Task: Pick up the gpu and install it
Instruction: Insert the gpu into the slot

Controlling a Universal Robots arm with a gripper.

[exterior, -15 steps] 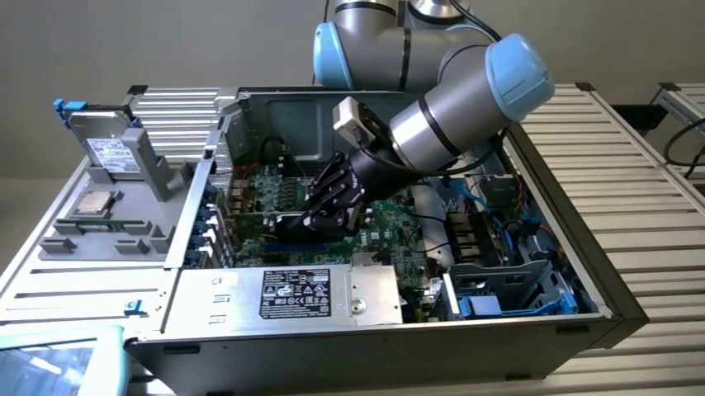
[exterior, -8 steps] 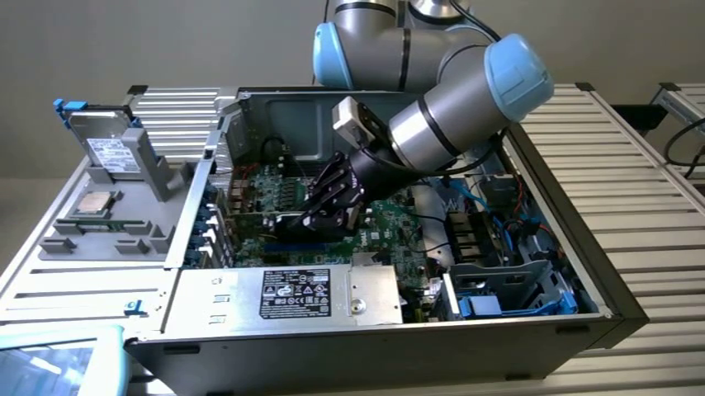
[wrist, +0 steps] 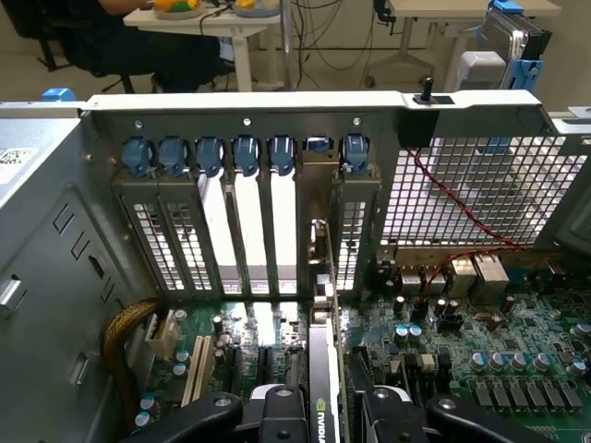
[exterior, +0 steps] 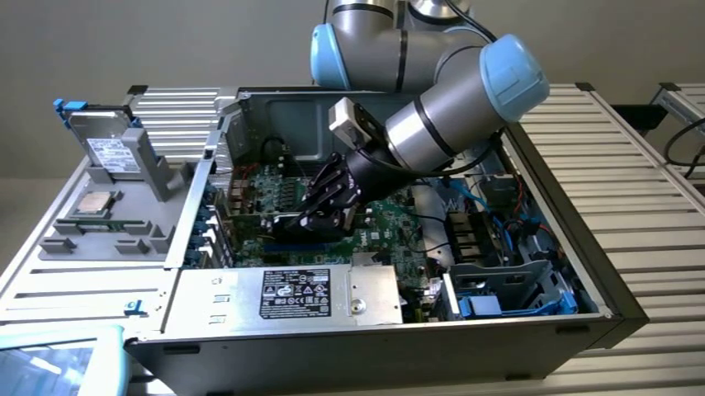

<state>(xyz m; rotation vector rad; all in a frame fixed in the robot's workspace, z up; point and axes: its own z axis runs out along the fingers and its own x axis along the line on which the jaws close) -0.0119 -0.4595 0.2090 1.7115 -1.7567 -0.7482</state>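
Inside an open computer case [exterior: 385,346], a yellow braided cable [wrist: 125,337] comes first, then a row of blue clips [wrist: 245,152] above the rear slots. The gpu [wrist: 321,369] is gripped edge-on by the closed tool [wrist: 331,408], with its long axis aimed straight ahead at the one open slot. Red wires [wrist: 462,221] and the green board [wrist: 480,360] lie beside it.

Nvidia logo [wrist: 320,403] on gpu [wrist: 319,355]
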